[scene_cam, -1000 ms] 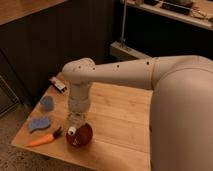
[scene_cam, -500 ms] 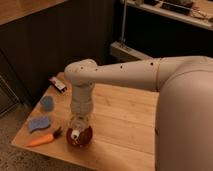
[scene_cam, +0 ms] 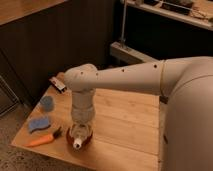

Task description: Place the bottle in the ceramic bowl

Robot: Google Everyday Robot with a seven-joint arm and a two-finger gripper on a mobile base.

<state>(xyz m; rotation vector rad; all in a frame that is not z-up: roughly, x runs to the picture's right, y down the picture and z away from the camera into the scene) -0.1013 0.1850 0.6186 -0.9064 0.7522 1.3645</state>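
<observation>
Camera view: the gripper (scene_cam: 80, 126) hangs low in the frame's left half, directly over the bowl (scene_cam: 88, 140) on the table (scene_cam: 125, 125). The bottle (scene_cam: 77, 141) is at the bowl, its white cap pointing toward the bottom edge. Whether the gripper holds it cannot be told.

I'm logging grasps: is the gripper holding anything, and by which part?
Cannot be told. The gripper hangs right over the ceramic bowl, with the bottle under it, white cap toward the camera; the contact is hidden.
</observation>
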